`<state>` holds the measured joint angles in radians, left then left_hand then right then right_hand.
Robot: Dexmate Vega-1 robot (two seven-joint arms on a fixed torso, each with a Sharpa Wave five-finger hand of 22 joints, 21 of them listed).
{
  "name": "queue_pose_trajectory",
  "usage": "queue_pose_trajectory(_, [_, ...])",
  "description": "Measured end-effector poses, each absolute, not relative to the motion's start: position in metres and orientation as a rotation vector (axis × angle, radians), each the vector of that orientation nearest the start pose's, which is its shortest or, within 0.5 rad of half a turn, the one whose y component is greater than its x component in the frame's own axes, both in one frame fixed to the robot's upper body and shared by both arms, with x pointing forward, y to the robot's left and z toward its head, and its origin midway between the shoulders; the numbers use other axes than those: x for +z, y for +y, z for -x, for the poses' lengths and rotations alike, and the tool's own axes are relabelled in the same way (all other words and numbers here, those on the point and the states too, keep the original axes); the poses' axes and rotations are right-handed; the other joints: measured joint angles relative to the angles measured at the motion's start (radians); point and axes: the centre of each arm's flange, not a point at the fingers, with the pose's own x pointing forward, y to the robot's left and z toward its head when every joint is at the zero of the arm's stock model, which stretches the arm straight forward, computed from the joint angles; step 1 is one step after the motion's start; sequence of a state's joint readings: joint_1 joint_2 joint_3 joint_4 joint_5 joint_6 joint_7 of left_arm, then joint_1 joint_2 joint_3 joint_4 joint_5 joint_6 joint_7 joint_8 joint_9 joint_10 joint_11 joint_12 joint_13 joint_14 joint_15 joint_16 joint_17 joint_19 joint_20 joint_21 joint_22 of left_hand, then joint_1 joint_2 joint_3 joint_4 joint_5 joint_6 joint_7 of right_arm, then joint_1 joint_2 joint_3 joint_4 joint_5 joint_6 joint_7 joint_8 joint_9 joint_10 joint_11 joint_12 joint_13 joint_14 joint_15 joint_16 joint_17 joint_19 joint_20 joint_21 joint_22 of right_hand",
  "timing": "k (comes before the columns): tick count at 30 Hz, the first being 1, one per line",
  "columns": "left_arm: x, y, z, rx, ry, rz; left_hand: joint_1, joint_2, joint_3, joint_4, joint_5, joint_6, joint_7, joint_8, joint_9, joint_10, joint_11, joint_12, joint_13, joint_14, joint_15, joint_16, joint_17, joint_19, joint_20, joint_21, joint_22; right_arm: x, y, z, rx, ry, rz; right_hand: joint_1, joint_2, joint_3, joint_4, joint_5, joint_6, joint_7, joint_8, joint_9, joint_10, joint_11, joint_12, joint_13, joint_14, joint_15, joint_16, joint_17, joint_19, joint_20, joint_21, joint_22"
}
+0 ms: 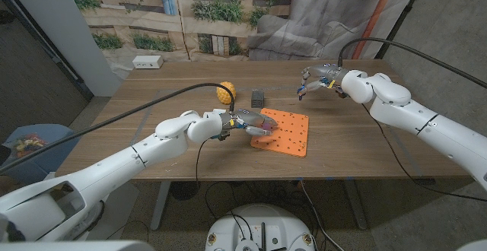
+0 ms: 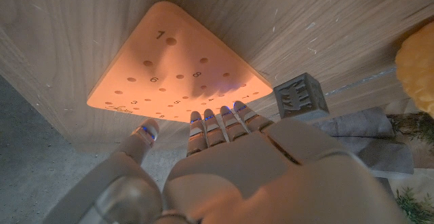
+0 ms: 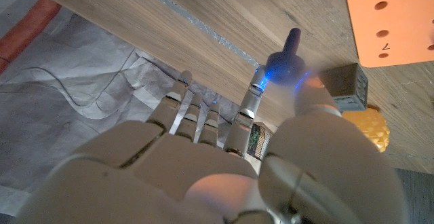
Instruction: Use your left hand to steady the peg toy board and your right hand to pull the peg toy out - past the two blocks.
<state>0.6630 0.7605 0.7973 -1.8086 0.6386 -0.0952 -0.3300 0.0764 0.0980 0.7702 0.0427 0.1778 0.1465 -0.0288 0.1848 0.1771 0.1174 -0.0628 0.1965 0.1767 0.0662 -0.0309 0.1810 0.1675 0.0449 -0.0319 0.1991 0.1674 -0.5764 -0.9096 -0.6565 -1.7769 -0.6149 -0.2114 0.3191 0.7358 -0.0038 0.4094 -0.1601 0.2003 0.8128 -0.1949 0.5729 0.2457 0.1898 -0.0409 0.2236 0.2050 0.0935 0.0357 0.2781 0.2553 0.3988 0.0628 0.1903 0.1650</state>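
Note:
The orange peg toy board lies on the table with numbered holes. My left hand reaches onto its left edge, and its fingertips hover over the board without grasping it. My right hand hovers over the far right of the table, away from the board. It pinches a dark blue peg between thumb and a finger. A grey block and a yellow knobbly block stand behind the board, also seen as the grey block and the yellow block.
A white box sits at the table's far left corner. A black cable crosses the left side of the table. Grey cloth hangs behind the far edge. A blue chair stands left of the table.

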Motion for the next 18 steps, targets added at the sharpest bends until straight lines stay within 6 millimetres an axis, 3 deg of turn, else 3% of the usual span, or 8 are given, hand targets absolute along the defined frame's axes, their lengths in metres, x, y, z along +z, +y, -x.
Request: queue_pose_trajectory(18, [-0.007, 0.106, -0.557, -0.467, -0.794, -1.657, 0.000, 0.000, 0.000, 0.000, 0.000, 0.006, -0.005, 0.000, 0.000, 0.006, -0.005, 0.000, 0.000, 0.004, -0.003, 0.000, 0.000, 0.017, -0.004, 0.000, 0.000, 0.092, -0.265, -0.606, -0.021, -0.383, 1.720, -0.005, 0.005, 0.000, 0.000, -0.003, 0.000, 0.000, -0.004, -0.007, 0.000, 0.000, 0.000, 0.000, 0.000, 0.000, 0.000, 0.000, 0.000, 0.000, 0.000, 0.000])
